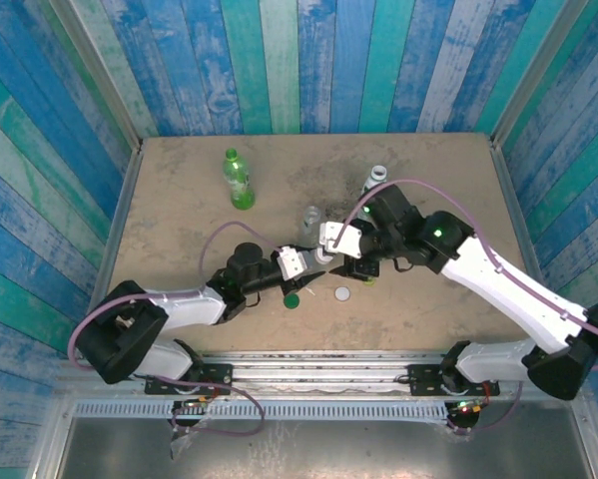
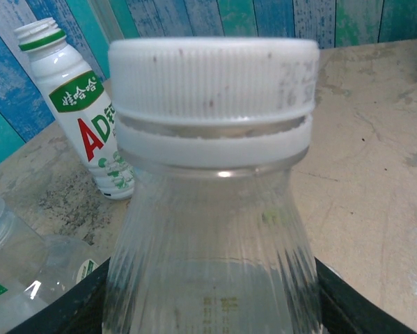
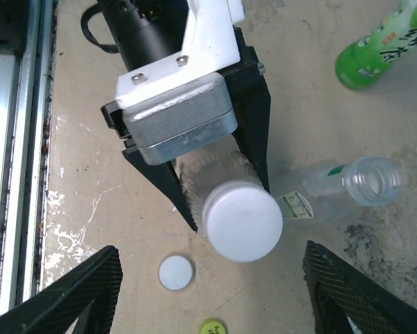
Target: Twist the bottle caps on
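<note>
The left gripper (image 3: 225, 198) is closed about halfway round the body of a small clear plastic bottle (image 2: 208, 264) and holds it roughly upright over the middle of the sandy surface (image 3: 90, 174). A ribbed white round cap (image 2: 211, 76) sits on the bottle's neck; I cannot tell whether it is fully tight. The bottle's long axis points up at the right gripper (image 3: 211, 247), which hangs directly above and is the arm nearer the cap. Its jaws stand wide, one on each side of the cap, touching nothing. Any further tightening would likely need them to close on the cap.
</note>
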Controlling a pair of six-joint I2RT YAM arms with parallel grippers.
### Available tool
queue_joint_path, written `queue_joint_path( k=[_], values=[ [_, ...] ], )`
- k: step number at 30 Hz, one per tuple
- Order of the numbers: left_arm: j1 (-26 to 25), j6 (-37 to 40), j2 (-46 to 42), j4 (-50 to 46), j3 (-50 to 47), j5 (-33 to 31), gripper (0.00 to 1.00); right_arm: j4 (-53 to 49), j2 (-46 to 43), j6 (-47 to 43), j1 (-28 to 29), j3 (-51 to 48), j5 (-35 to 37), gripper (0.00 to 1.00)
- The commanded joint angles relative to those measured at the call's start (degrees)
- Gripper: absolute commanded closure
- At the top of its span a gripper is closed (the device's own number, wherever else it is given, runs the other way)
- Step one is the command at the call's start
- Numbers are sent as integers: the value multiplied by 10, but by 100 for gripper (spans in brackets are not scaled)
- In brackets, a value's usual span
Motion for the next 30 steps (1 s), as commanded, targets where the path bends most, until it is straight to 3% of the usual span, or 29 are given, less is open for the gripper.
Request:
queue_joint_path(
  k=[1, 9, 21, 25, 27, 30],
  values=[
    [0, 24, -39, -35, 3, -9, 55, -41, 38, -52, 1, 31, -12, 34],
    [0, 18, -43, -24, 2, -4, 55, -65, 108, -74, 1, 65, 5, 43],
    [0, 12, -51, -12, 5, -22, 56, -85, 137, -52, 1, 92, 6, 72],
    [0, 18, -47, 1, 21, -56, 56, -41, 131, 100, -1, 83, 11, 74],
    [0, 23, -44, 10, 26, -71, 56, 9, 120, 225, -2, 63, 23, 83],
    [0, 28, -44, 15, 28, -90, 57, 61, 109, 464, -2, 46, 6, 88]
  ],
)
